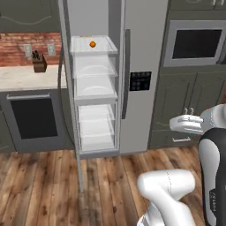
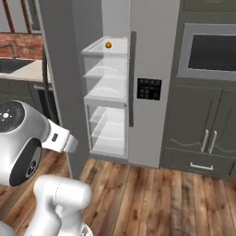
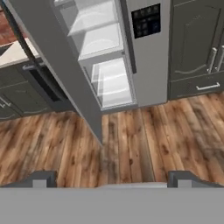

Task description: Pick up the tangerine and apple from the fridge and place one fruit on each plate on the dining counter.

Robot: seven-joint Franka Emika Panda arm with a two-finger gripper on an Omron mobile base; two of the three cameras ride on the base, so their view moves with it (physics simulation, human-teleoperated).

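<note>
The tangerine [image 1: 92,44] sits on the top shelf of the open fridge [image 1: 142,53], ahead of the gripper [image 3: 112,179]; its fingers stand wide apart, empty, aimed down at the floor [image 3: 131,140]; reaching means moving forward and tilting upward.

No lettering can be read anywhere; the fridge's [image 1: 141,53] black dispenser panel [image 1: 140,81] shows only blurred marks.
</note>
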